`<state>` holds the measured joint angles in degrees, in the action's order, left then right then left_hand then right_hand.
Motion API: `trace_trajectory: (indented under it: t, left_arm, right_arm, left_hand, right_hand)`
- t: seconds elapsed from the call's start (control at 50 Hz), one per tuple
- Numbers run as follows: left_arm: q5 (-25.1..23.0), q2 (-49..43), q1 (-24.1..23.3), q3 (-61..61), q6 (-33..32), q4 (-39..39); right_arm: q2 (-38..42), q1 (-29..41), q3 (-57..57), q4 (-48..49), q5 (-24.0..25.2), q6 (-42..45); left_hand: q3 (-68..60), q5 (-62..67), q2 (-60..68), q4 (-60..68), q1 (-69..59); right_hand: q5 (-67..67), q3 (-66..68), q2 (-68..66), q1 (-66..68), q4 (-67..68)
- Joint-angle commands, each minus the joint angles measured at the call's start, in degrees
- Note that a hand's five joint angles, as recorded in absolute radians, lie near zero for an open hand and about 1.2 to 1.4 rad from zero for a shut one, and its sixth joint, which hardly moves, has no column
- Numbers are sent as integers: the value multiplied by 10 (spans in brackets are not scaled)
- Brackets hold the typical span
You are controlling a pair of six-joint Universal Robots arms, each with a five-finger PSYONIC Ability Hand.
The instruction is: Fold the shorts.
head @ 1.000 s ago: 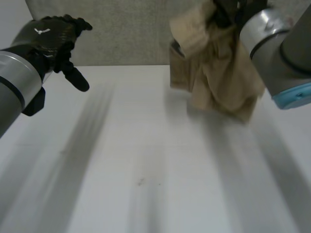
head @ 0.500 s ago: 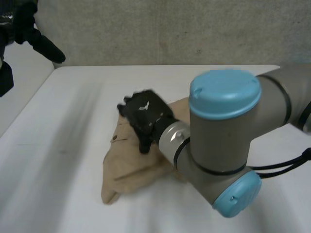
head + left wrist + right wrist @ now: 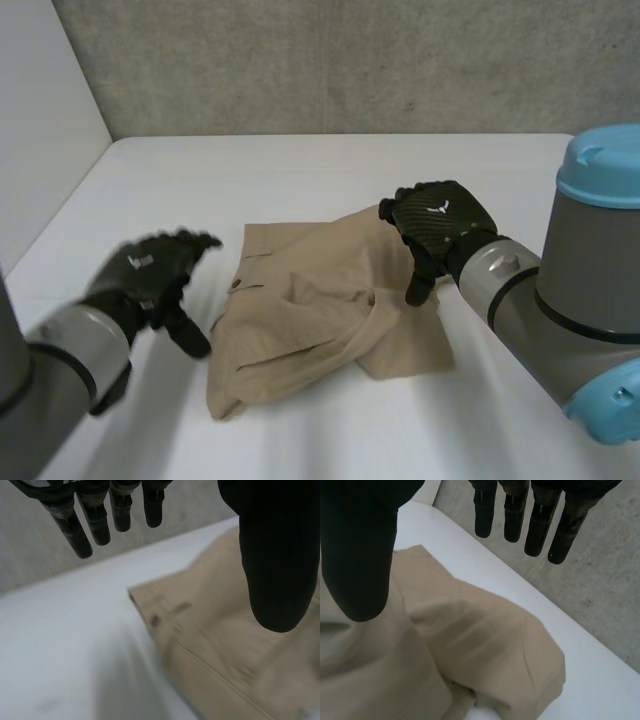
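Though crumpled and unfolded, lying mid white table (image 3: 300, 170): khaki shorts (image 3: 320, 320).
Left hand (image 3: 150, 278) just beside waistband (image 3: 240, 268) edge, fingers spread, holding nothing; right hand (image 3: 437, 226) over opposite side, fingers straight and apart, thumb tip perhaps touching cloth, hard to confirm.

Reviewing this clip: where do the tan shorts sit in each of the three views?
Head view: the shorts lie crumpled mid-table, between the left hand and the right hand.
Left wrist view: the shorts lie under the left hand's thumb.
Right wrist view: the shorts lie under the right hand's thumb and palm.
Shared landmark: the white table meeting the grey wall.
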<state>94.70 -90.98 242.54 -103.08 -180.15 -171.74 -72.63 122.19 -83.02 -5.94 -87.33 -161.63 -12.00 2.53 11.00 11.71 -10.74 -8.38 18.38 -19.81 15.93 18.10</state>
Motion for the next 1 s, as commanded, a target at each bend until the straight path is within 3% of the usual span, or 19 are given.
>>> trace_trajectory:
  t: [0.02, 0.12, 0.26, 0.42, 0.66, 0.74, 0.76, 0.78, 0.84, 0.92, 1.0]
  left_arm:
    - [24, -51, -39, -31, 95, -5]
    - [68, -58, -69, -43, 108, -12]
    - [90, -70, -97, -55, 108, -48]
    - [140, -142, -135, -39, 98, -96]
    - [167, -188, -160, -14, 97, -109]
    - [170, -187, -159, -14, 96, -128]
    - [173, -186, -159, -14, 96, -137]
    - [185, -184, -159, -13, 95, -158]
    - [202, -178, -155, -13, 84, -185]
    - [219, -153, -135, -2, 28, -215]
    - [219, -105, -80, 5, -32, -241]
  right_arm:
    - [-8, -17, -40, 15, 17, 0]
    - [-16, -25, -66, 29, 17, 0]
    - [-23, -36, -89, 47, 18, 0]
    - [-27, -37, -106, 54, 19, 1]
    - [-32, -52, -118, 55, 31, 2]
    - [-34, -59, -124, 55, 43, 2]
    - [-34, -59, -125, 55, 44, 2]
    - [-34, -59, -126, 54, 44, 2]
    - [-34, -59, -126, 54, 44, 2]
    - [-36, -60, -129, 54, 44, 2]
    - [-41, -62, -129, 55, 44, 2]
  left_hand:
    - [-41, 36, 51, 44, -54]
    - [-44, 39, 54, 47, -57]
    - [-80, 74, 90, 82, -92]
    - [-117, 111, 127, 120, -129]
    - [-132, 126, 142, 135, -144]
    - [-244, 239, 254, 247, -257]
    - [-311, 306, 321, 314, -324]
    - [-503, 498, 513, 506, -516]
    - [-680, 674, 690, 682, -692]
    - [-680, 675, 690, 683, -693]
    - [-680, 675, 690, 683, -693]
  right_hand:
    - [16, -16, 30, 9, -13]
    - [14, -14, 28, 11, -11]
    - [14, -14, 28, 11, -11]
    - [14, -14, 28, 11, -11]
    - [14, -14, 28, 11, -11]
    - [14, -14, 28, 11, -11]
    - [14, -14, 28, 11, -11]
    - [14, -14, 28, 11, -11]
    - [14, -14, 28, 11, -11]
    - [12, -12, 27, 12, -10]
    - [14, -14, 28, 11, -11]
